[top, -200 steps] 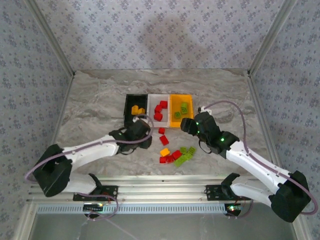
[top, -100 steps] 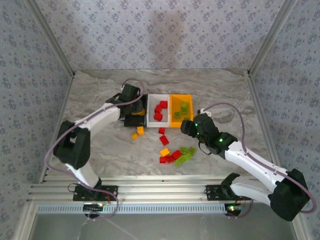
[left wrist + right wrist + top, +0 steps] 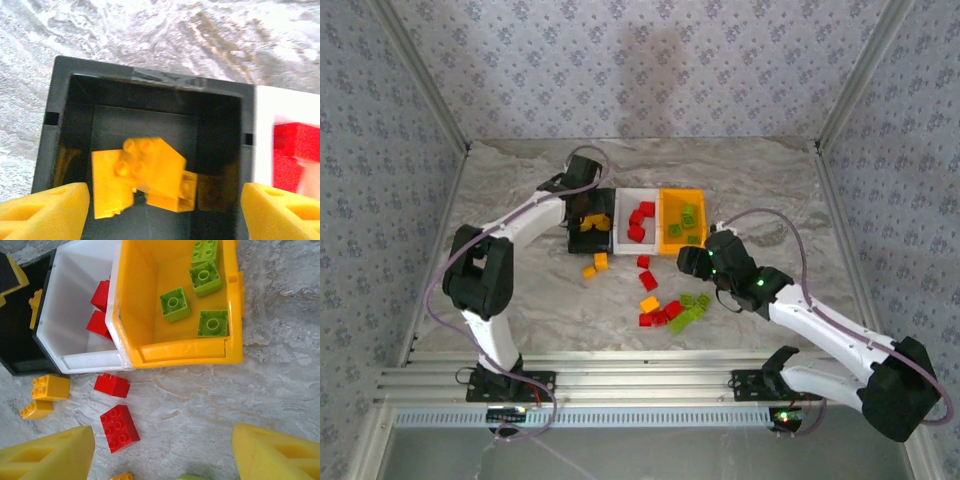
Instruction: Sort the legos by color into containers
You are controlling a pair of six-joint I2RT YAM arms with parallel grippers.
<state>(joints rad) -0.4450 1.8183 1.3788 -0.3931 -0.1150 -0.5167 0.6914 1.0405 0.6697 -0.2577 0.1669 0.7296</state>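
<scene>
Hanging over the black bin (image 3: 150, 82), the left gripper (image 3: 162, 217) has its fingers wide apart with nothing between them. Below it, a heap of yellow bricks (image 3: 145, 175) lies on the bin's floor. The white bin (image 3: 75, 315) sits against the black one's right side and holds red bricks (image 3: 100, 295). The orange bin (image 3: 175, 352) next to it holds 4 green bricks (image 3: 175, 304). The right gripper (image 3: 162, 455) hovers over the table (image 3: 280, 390) just in front of the orange bin, fingers spread and empty. Lying loose on the table are 2 loose yellow bricks (image 3: 50, 387) just in front of the black bin and 2 loose red bricks (image 3: 120, 427) in front of the white bin. Nearer the arms is a mixed cluster (image 3: 670, 312) of red, orange and green bricks packed close together.
</scene>
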